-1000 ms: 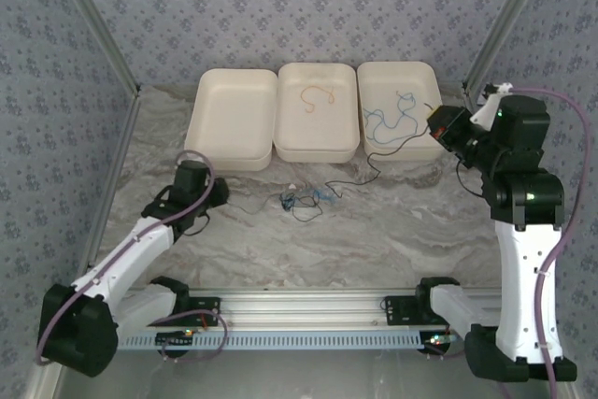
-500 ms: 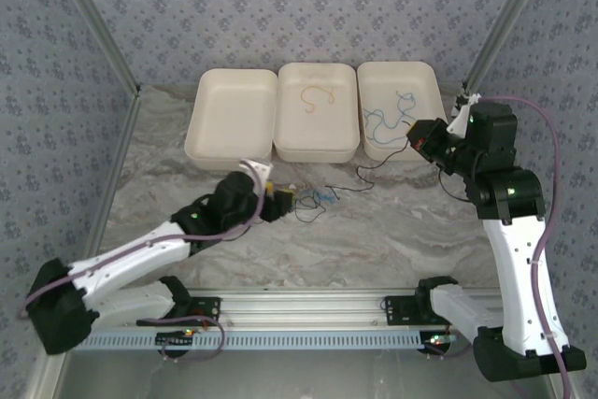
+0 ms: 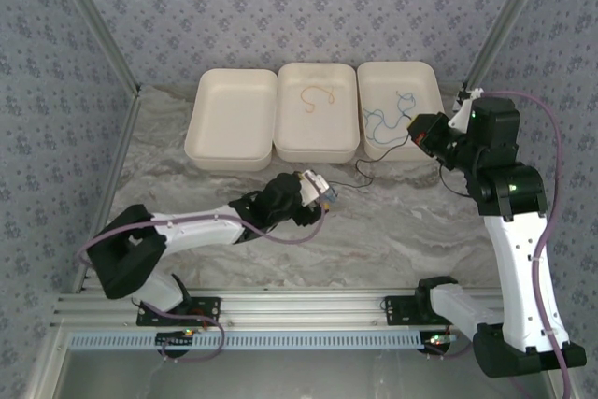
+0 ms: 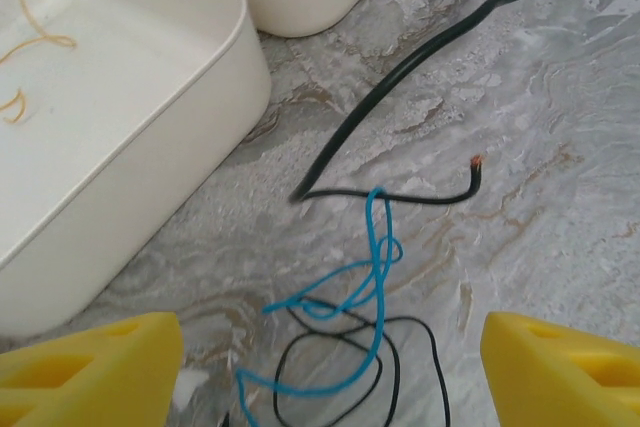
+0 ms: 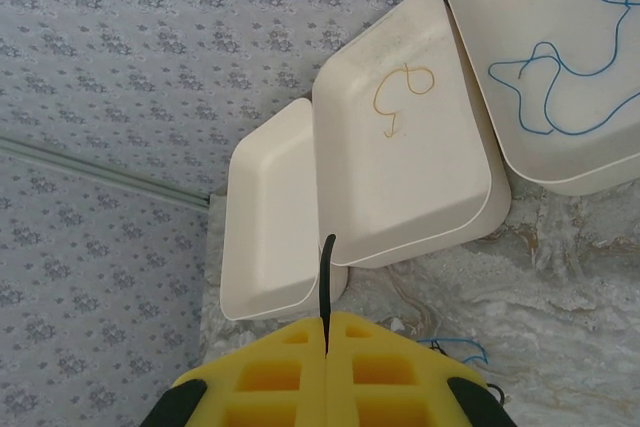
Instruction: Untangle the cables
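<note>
At the middle of the grey marble-patterned table [image 3: 411, 231], just in front of the trays, the left gripper [image 3: 321, 193] sits low. Its two yellow fingertips [image 4: 95, 367] are spread wide and grip nothing. On the table between them lies a small tangle of one thin bright blue cable [image 4: 378, 277] crossing a thin black cable loop [image 4: 405, 320]. Just beyond the tangle, a long black cable [image 4: 380, 94] with a bare copper end runs off toward the far right. Whether the two black strands are one cable cannot be told. The left arm [image 3: 206, 229] extends nearly flat from its base at the near left, across to the table's centre.

The right gripper [image 5: 328, 327] has its yellow pads [image 5: 270, 377] pressed together on the long black cable, which pokes out from between them. From overhead, this gripper is held by the near right corner of the right tray. The cable trails from it down to the table near the left gripper. The right arm [image 3: 519, 231] stands tall from its base at the near right, wrist bent toward the trays.

Three white, shallow, rectangular trays sit side by side along the far edge. These are the left tray [image 3: 231, 123], the middle tray [image 3: 318, 135] and the right tray [image 3: 422, 81]. The middle one holds one short orange cable [image 3: 318, 94]. The right one holds loose blue cable [image 3: 383, 123], its strand count unclear.
</note>
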